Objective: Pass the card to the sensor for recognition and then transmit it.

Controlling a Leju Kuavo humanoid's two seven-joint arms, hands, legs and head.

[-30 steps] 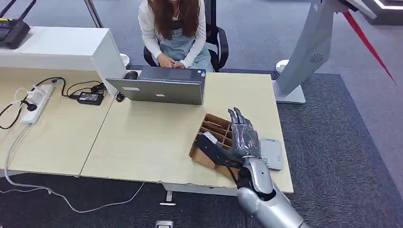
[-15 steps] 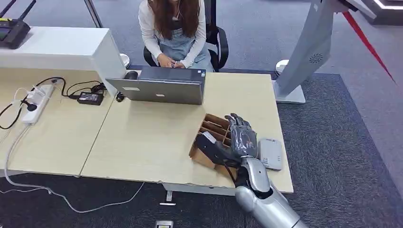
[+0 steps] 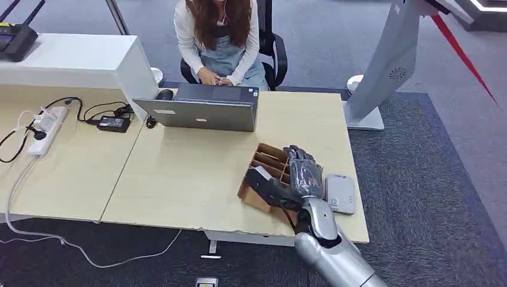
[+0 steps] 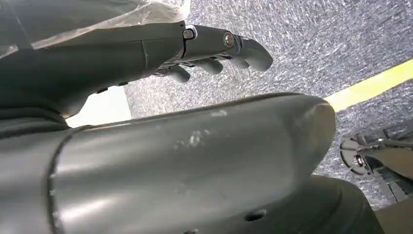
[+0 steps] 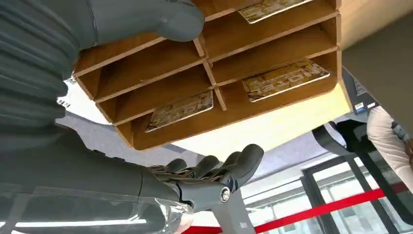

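A brown wooden box with several compartments sits near the table's front right corner. In the right wrist view, patterned cards lie flat in some compartments of the box, another card one slot over. My right hand hovers over the box's near right side, fingers bent and apart from the thumb, holding nothing. A grey card sensor lies on the table just right of that hand. My left hand hangs over grey carpet, fingers loosely extended and empty.
A person sits at the far side behind an open laptop. A power strip, an adapter and cables lie on the left table. A grey kiosk stand rises at the right on carpet.
My right hand has sunk a little toward the box, and its fingers have bent from straight to curved over the compartments. Nothing else has moved.
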